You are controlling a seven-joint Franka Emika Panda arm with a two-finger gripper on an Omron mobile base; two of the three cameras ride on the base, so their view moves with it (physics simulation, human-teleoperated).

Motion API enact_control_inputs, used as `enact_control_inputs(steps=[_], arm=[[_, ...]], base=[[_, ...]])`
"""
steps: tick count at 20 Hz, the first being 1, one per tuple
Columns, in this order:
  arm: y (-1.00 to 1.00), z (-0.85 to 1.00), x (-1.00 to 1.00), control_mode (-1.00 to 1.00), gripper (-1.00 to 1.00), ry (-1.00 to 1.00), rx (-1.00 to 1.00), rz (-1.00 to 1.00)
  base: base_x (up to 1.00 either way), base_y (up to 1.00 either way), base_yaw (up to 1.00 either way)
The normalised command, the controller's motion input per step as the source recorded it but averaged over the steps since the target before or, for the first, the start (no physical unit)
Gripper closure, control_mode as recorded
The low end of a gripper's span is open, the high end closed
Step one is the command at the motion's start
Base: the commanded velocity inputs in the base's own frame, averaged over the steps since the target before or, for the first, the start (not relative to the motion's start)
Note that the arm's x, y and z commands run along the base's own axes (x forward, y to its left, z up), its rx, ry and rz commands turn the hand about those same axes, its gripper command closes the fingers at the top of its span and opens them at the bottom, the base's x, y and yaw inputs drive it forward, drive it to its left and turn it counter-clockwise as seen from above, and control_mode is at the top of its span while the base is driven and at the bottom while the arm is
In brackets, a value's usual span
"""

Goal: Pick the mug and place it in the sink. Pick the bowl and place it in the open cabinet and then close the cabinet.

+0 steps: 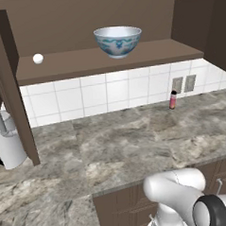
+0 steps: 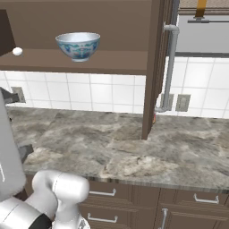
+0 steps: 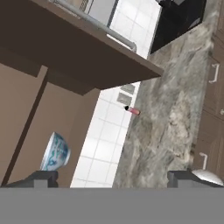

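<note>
bowl (image 1: 118, 40) on cabinet (image 1: 107, 61) shelf | gripper (image 3: 113, 177) wide apart, empty | next: swing door (image 3: 83, 43) shut, push flat near handle (image 3: 94, 24)

Bowl (image 1: 118, 40) upright inside open cabinet (image 1: 107, 58) — blue-patterned, white.

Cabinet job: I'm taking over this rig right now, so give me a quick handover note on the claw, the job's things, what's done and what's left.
Claw: open, holding nothing, drawn back from the shelf.
Bowl: upright on the floor of the open cabinet, beside a small white ball.
Pink bottle: on the counter by the wall outlets.
Done: bowl placed.
Left: close both cabinet doors. The mug and sink cannot be checked from here; confirm that step.
</note>
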Motion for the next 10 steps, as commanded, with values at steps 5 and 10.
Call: enact_control_inputs(steps=[5,10], arm=[[-0.47,0.0,0.0,-1.0,-1.0,0.0,0.03,0.09],[-0.43,0.0,0.0,-1.0,-1.0,0.0,0.06,0.11]], base=[[0.0,0.0,0.0],[0.0,0.0,0.0]])
